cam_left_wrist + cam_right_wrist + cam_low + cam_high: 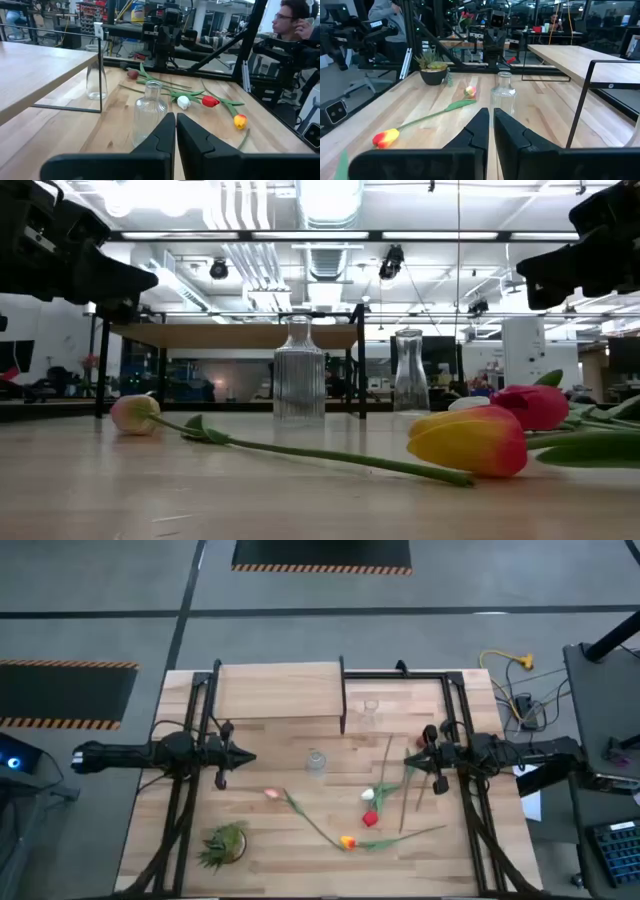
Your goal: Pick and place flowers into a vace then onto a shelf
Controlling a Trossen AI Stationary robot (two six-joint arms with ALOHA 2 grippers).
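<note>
Low view, nearest first: the flowers (470, 442) lie loose on the table (270, 850), around five o'clock of the ribbed vase (316, 762) at its centre, none yet in glass. Left gripper (248, 756) at nine o'clock and right gripper (410, 759) at three hover, both pinched closed and empty, seemingly parked. Farthest, the shelf (280, 690) stands bare at twelve, a second vase (370, 712) beside it.

Bare planked wooden desk (260, 840) lies open between the arms' near sides. The ribbed clear glass bottle (316, 763) stands mid-desk, the pale wood shelf (280, 690) behind, scattered long-stemmed tulips (370, 802) right.
</note>
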